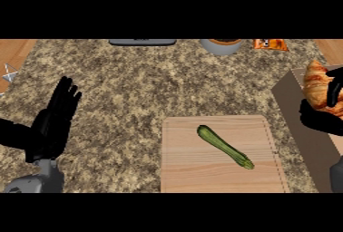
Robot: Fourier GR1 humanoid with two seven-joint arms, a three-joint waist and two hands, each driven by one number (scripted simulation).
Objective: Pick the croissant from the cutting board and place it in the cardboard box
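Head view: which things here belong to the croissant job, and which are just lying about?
Job:
croissant, held in right hand
cardboard box
cutting board

Lying about:
zucchini on the board
bowl
orange packet
left hand, resting open

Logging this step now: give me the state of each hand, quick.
Left hand: open, fingers straight, holding nothing, resting at the view's left.
Right hand: shut on the croissant, over the cardboard box at the right edge.

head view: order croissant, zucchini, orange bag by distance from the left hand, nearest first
From the left hand, at the view's left:
1. zucchini, on the cutting board, centre.
2. orange bag, top edge, right of centre.
3. croissant, far right, in the right hand.
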